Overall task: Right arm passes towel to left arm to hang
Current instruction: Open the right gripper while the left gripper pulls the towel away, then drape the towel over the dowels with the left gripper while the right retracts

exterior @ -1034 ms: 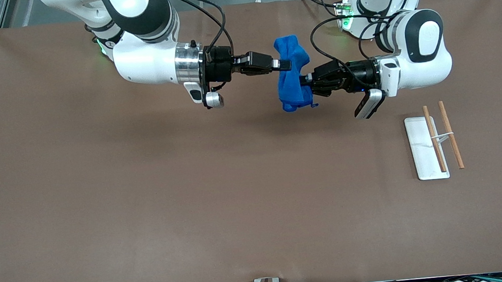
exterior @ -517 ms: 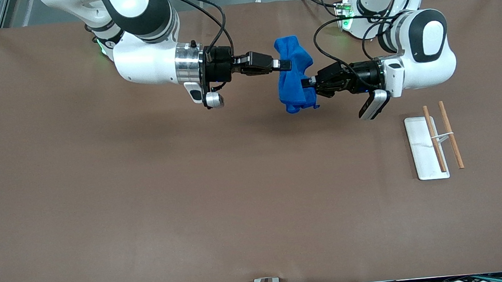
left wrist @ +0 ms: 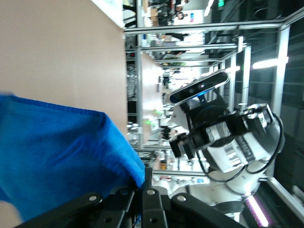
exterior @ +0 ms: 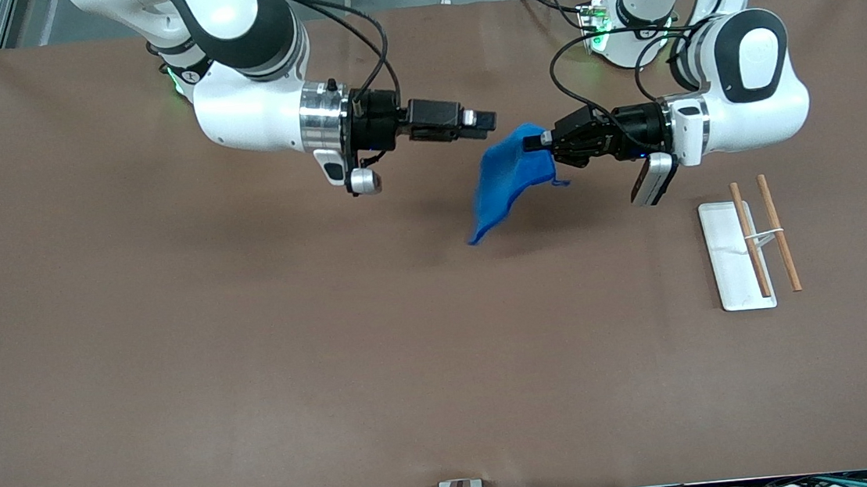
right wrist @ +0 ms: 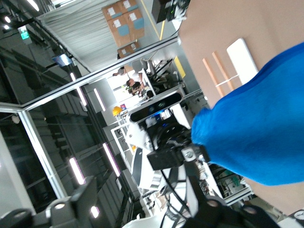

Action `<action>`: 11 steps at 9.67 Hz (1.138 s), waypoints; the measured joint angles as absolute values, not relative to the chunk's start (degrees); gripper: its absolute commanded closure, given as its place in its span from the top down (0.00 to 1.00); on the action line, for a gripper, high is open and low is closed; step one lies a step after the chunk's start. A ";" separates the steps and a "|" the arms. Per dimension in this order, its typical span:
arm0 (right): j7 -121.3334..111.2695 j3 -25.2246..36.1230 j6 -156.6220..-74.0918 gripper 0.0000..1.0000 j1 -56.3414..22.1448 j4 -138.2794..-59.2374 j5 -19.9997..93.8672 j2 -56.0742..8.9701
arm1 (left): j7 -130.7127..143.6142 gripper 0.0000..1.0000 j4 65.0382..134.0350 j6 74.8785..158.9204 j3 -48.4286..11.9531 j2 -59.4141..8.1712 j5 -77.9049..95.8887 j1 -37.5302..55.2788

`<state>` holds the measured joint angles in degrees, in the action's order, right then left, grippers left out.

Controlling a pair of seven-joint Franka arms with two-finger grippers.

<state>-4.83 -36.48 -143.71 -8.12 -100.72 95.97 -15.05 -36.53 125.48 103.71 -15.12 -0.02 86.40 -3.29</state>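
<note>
The bright blue towel (exterior: 503,182) hangs in the air from one corner, over the table's middle. My left gripper (exterior: 545,142) is shut on that upper corner. In the left wrist view the towel (left wrist: 57,152) fills the space beside my closed left gripper (left wrist: 142,192). My right gripper (exterior: 490,119) is open and empty, just apart from the towel's top edge. The right wrist view shows the towel (right wrist: 261,133) held by the left gripper (right wrist: 192,154), with my own right gripper (right wrist: 142,213) spread wide and holding nothing.
A white tray (exterior: 727,280) with two wooden rods (exterior: 749,239) on a small rack stands toward the left arm's end of the table, nearer to the front camera than the left gripper. Brown table surface lies all around.
My right gripper let go of the towel and drew slightly back. My left gripper pulled toward its own end with the towel, which swung down and now dangles from it alone.
</note>
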 measured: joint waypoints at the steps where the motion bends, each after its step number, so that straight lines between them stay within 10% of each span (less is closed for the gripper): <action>1: -4.99 -36.21 -145.13 1.00 -7.17 -102.65 90.78 -15.22 | -35.88 0.00 124.12 103.73 -13.09 -0.01 79.58 -3.35; 11: -5.87 -4.35 -145.32 1.00 -3.62 -118.20 29.99 -9.75 | -36.66 0.00 109.23 104.90 11.18 -4.48 26.53 -6.88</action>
